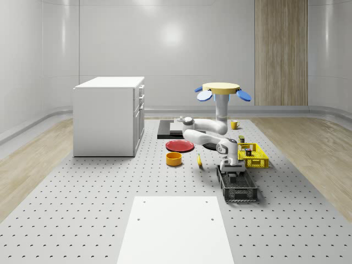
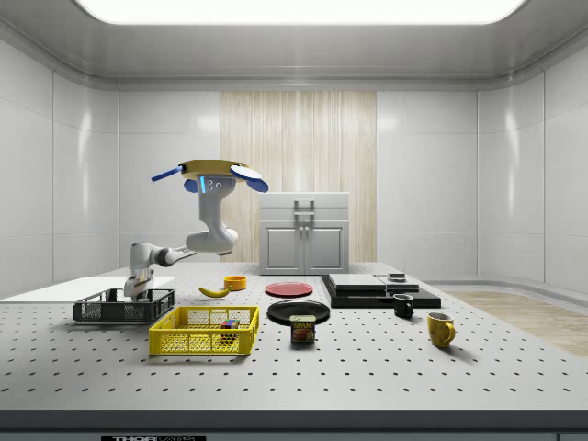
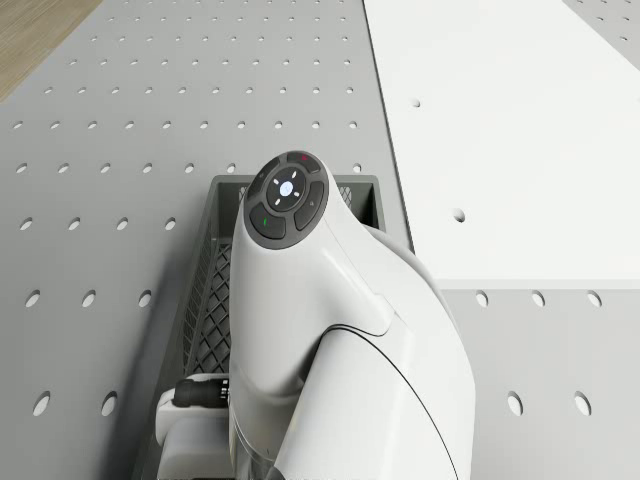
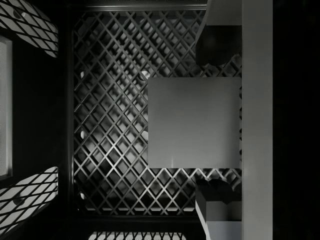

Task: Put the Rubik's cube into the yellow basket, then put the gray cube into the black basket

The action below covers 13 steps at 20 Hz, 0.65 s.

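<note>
Wrist view first, Sam: where is the gray cube (image 4: pixel 194 122)?

Inside the black basket (image 4: pixel 110 125), Jo, over its lattice floor and toward one side. I'd judge it is resting there, though the contact itself can't be seen.

And the gripper (image 4: pixel 217 122)?

Straddling the cube. One fingertip (image 4: pixel 217 45) is on each side, and a strip of lattice shows between each tip and the cube's edge. So the fingers are spread and not touching it: released, I'd say.

Why is the arm so low?

Probably so the cube could be set down rather than dropped. In the whole-scene view the gripper (image 1: pixel 234 171) dips below the basket's rim (image 1: pixel 239 192).

Where's the drone (image 2: pixel 213 170)?

Hovering above the table (image 2: pixel 386 367), back from the black basket, with the arm reaching out and down to it. That likely keeps the rotors away from the baskets.

And the Rubik's cube (image 2: pixel 230 323)?

Already in the yellow basket (image 2: pixel 197 342), just beside the black one. Judging from this, both placements look done; a straight lift would clear the walls without nudging the cube.
</note>
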### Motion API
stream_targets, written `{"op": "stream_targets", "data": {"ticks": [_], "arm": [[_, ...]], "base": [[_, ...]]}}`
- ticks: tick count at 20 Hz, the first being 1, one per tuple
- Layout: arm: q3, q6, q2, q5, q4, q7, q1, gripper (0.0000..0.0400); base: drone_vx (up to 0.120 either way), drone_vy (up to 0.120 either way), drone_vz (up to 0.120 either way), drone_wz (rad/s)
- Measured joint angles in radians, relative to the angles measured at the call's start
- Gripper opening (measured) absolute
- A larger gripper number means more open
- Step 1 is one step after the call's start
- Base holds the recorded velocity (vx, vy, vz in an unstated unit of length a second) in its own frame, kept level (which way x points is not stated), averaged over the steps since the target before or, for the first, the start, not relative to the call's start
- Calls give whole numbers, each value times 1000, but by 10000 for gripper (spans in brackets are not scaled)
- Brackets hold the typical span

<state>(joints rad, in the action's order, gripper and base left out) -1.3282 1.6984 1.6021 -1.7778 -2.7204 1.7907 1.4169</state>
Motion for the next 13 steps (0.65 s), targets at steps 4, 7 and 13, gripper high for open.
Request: {"op": "stream_targets", "data": {"ticks": [4, 7, 13], "arm": [[-40, -18, -1, 36, -10, -2, -9, 383], [-66, -29, -1, 59, -15, -3, -13, 392], [-88, -38, 0, 79, -18, -4, -16, 398]], "base": [[0, 0, 0, 0], [0, 0, 0, 0], [0, 0, 0, 0]]}}
